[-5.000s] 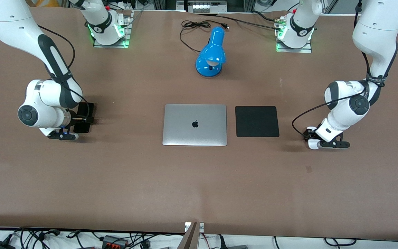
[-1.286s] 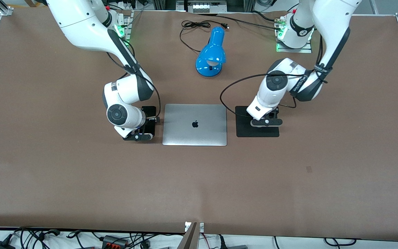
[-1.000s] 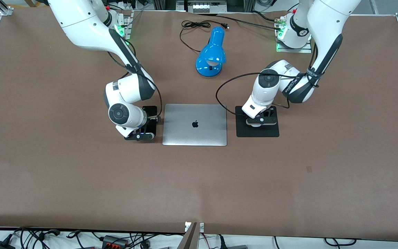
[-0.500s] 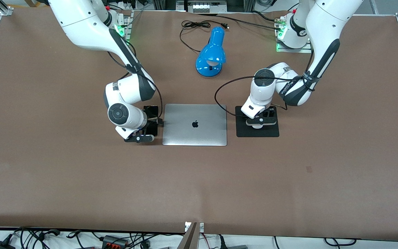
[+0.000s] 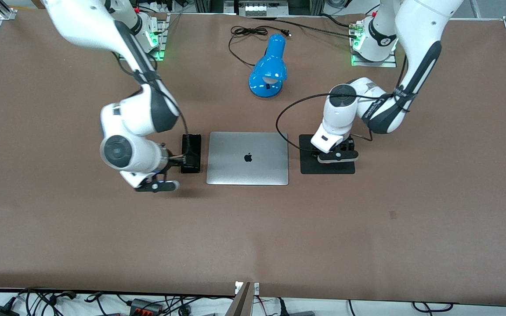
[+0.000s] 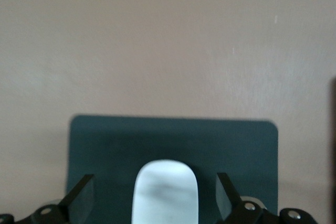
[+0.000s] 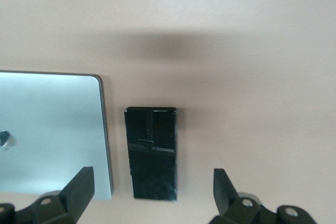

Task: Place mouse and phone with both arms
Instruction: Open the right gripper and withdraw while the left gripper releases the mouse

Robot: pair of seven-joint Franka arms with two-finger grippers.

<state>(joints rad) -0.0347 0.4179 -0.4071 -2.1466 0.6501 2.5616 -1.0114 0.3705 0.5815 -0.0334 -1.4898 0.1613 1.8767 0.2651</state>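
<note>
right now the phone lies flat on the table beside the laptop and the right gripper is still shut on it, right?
Not quite. The phone does lie flat on the table beside the laptop, but the right gripper is open and off it: the right wrist view shows its fingers spread wide, touching nothing.

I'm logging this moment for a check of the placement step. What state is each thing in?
White oval mouse: lying on the square black mat, between open fingers, not gripped.
Slim black phone: flat on the table beside the laptop, released.
Silver laptop: lid closed.
Blue desk lamp: cord lying loose on the table.
Left gripper: open over the mat.
Right gripper: open, above the phone.
</note>
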